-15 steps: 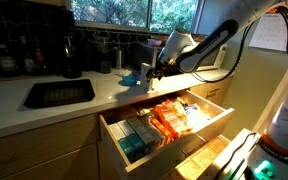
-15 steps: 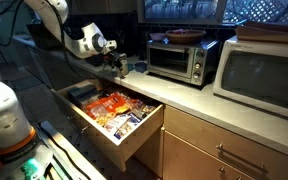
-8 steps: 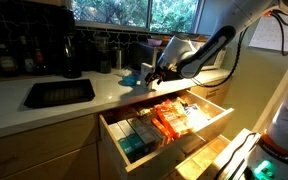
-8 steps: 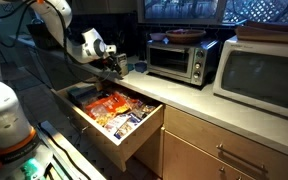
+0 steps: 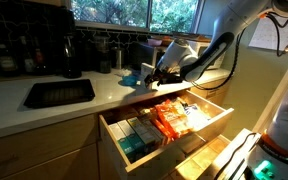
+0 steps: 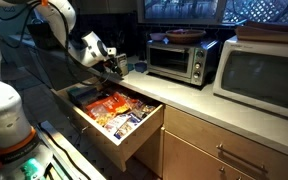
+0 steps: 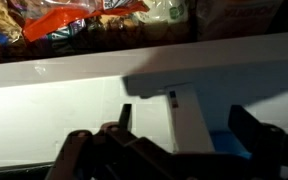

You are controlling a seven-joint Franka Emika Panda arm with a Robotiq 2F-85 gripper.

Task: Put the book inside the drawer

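Observation:
The drawer (image 5: 111, 140) stands pulled open under the counter, with orange packets (image 5: 169, 118) and green boxes inside; it also shows in an exterior view (image 6: 142, 130). My gripper (image 5: 154, 72) hovers low over the counter just behind it, also visible in an exterior view (image 6: 114, 66). In the wrist view my gripper (image 7: 184, 113) is open, its dark fingers (image 7: 124, 115) standing either side of a slim white book. The book stands upright on the white counter. I can pick it out in the exterior views.
A low rounded blue object (image 5: 131, 78) sits beside the gripper. A toaster oven (image 6: 181, 58) and a microwave (image 6: 264, 75) stand further along the counter. A black tray (image 5: 59, 93) lies on it. The lower drawers are shut.
My gripper has dropped slightly toward the counter and edged closer over the book. The drawer and its contents have not moved.

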